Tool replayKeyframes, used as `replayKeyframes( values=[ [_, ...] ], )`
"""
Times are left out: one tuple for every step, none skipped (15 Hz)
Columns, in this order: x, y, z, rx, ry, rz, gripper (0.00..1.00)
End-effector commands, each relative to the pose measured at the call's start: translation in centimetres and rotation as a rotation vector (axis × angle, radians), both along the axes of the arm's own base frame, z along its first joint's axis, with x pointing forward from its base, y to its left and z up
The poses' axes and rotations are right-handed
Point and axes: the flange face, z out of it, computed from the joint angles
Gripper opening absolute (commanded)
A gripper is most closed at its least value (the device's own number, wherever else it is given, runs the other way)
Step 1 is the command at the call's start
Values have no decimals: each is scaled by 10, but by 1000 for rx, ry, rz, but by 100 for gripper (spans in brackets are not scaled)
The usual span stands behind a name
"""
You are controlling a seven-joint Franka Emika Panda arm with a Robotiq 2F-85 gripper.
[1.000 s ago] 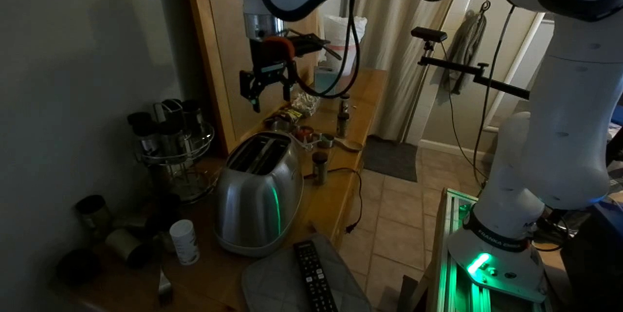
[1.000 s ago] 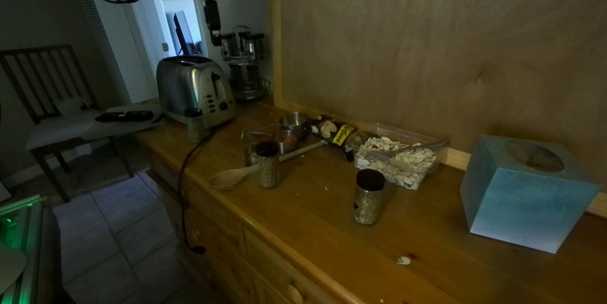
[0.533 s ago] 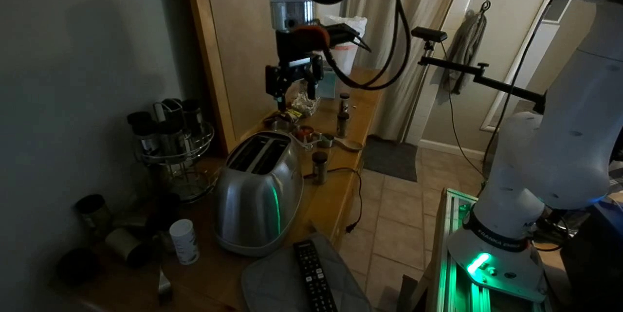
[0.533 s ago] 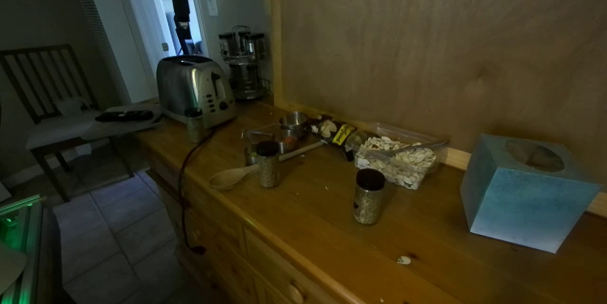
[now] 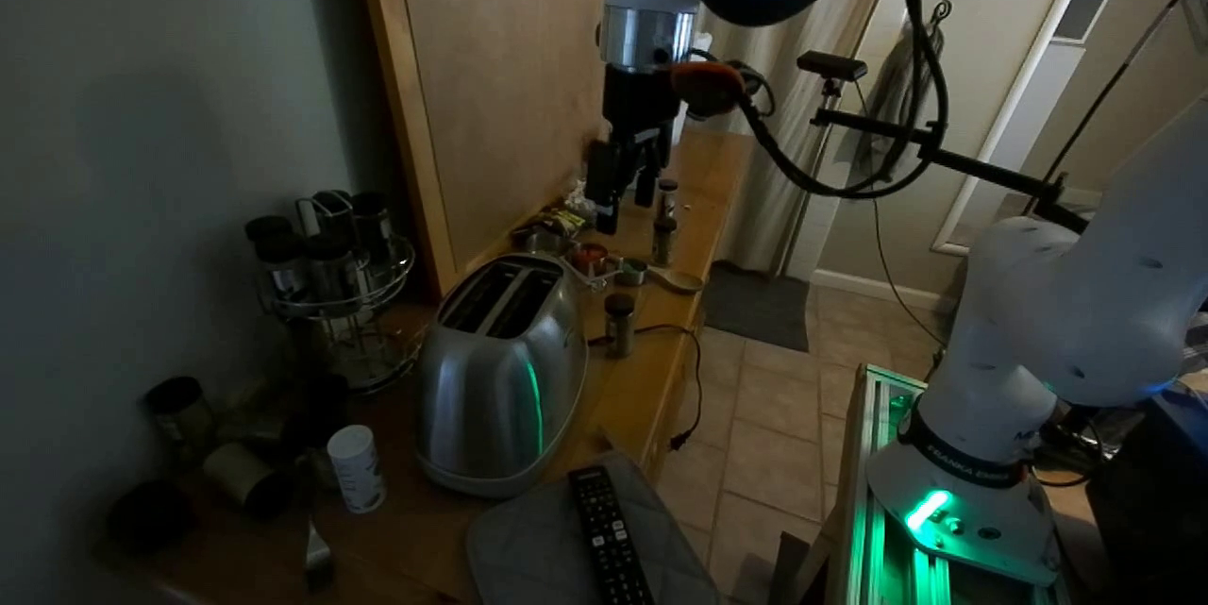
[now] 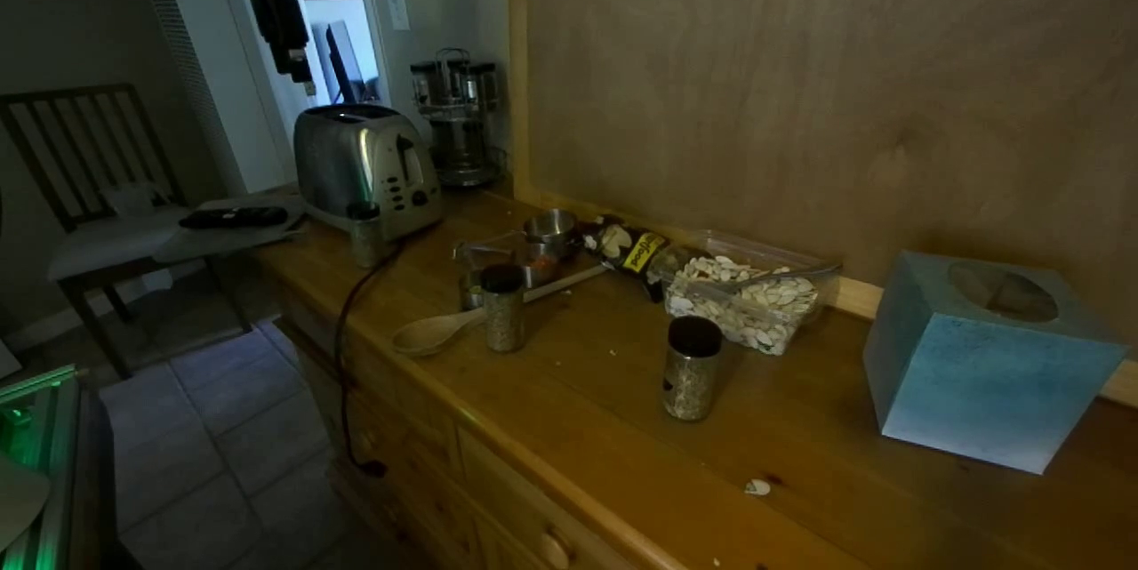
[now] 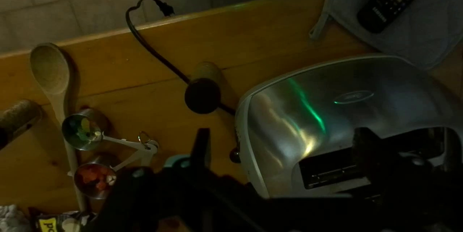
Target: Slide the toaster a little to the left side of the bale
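The chrome two-slot toaster [image 5: 500, 397] stands upright on the long light-brown wooden table [image 5: 637, 388]. In an exterior view the toaster [image 6: 342, 161] shows its lever-and-knob end, with the table top [image 6: 569, 410] stretching away from it. My gripper [image 5: 626, 211] hangs in the air above the toaster's level, and it also shows at the top of an exterior view [image 6: 304, 83]. In the wrist view the gripper's fingers [image 7: 284, 132] are wide apart with nothing held. One finger is seen over the slots of the toaster [image 7: 282, 123], the other over the table beside its lever end.
A dark-lidded spice jar [image 5: 620, 327] and power cord stand by the toaster's lever end. A spice rack [image 5: 344, 289] is behind it. A grey mat [image 5: 538, 539] with a black remote [image 5: 609, 534] lies at its other end. Measuring cups [image 6: 551, 232] and a wooden spoon [image 6: 431, 334] lie farther along.
My gripper has moved from the wall side toward the table's front edge and has turned somewhat. The toaster and the other things have not moved.
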Motion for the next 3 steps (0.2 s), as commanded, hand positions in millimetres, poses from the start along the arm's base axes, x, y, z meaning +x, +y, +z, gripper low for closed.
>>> replayKeyframes(
  values=[
    [-1,0,2,-1,-2,-1,100],
    [0,0,2,-2,-2,-1,100],
    [1,1,1,-4,1,0,100]
  ],
)
